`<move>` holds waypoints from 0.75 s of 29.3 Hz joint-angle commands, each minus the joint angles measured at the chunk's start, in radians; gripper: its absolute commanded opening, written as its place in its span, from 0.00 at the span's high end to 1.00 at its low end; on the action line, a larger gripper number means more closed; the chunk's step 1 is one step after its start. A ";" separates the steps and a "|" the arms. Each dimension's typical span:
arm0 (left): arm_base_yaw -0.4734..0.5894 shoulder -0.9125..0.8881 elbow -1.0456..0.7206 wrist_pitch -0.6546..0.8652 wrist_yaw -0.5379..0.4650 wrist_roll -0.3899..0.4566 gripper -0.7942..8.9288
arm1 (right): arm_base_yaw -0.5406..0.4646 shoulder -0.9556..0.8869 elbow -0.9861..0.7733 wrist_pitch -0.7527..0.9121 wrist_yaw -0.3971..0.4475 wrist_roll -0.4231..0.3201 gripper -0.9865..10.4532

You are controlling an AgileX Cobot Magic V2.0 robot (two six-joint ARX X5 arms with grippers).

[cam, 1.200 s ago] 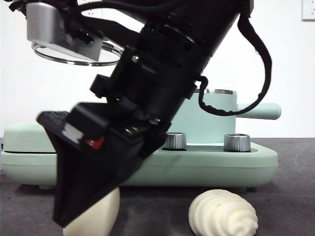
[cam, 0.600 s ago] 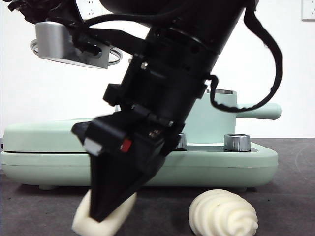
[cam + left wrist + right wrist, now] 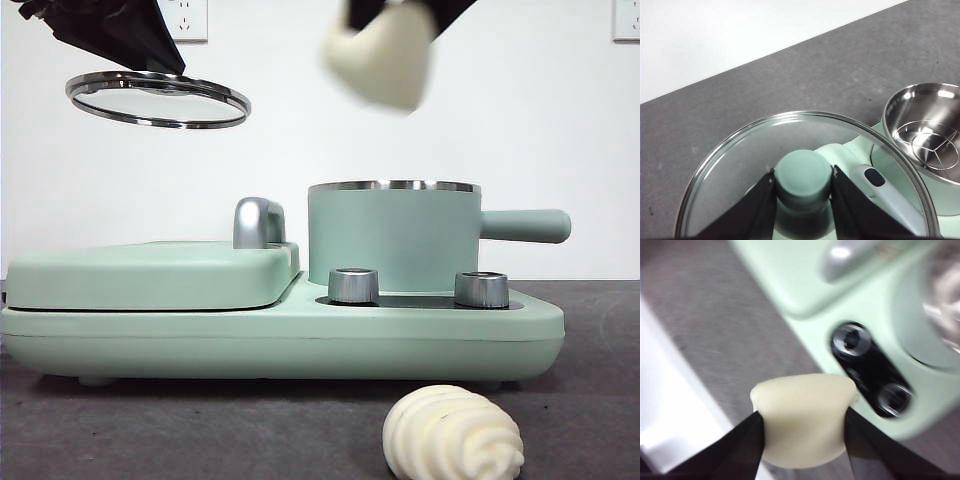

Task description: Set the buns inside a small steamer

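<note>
The right claw (image 3: 802,432) is clamped on the smooth bun (image 3: 382,62), which hangs high in the air above the open small steamer (image 3: 393,238), its steel rim bare. The left claw (image 3: 802,200) grips the green knob (image 3: 803,176) of the glass lid (image 3: 157,98), holding it aloft over the flat griddle lid (image 3: 150,272) at the other end of the mint-green cooker base (image 3: 280,335). The spiral-ridged bun (image 3: 452,435) sits on the grey bench (image 3: 200,430) near its front edge, just before the cooker base and below the two steel dials (image 3: 354,285).
</note>
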 commanded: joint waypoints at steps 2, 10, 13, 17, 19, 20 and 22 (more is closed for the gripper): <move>-0.002 0.000 0.018 0.034 0.002 0.013 0.90 | -0.111 0.051 0.120 -0.030 -0.019 -0.012 0.72; -0.002 0.000 0.018 0.033 0.002 0.012 0.90 | -0.339 0.232 0.309 -0.017 -0.128 -0.100 0.72; -0.002 0.000 0.018 0.033 0.002 0.012 0.90 | -0.376 0.305 0.365 0.003 -0.128 -0.127 0.72; -0.002 0.000 0.018 0.033 0.002 0.012 0.90 | -0.398 0.393 0.420 0.022 -0.128 -0.147 0.72; -0.002 0.000 0.018 0.033 0.002 0.012 0.90 | -0.403 0.438 0.439 0.040 -0.127 -0.161 0.72; -0.002 0.000 0.018 0.033 0.002 0.012 0.90 | -0.403 0.455 0.441 0.056 -0.127 -0.163 0.72; -0.002 0.000 0.018 0.033 0.002 0.012 0.90 | -0.403 0.488 0.441 0.089 -0.127 -0.164 0.72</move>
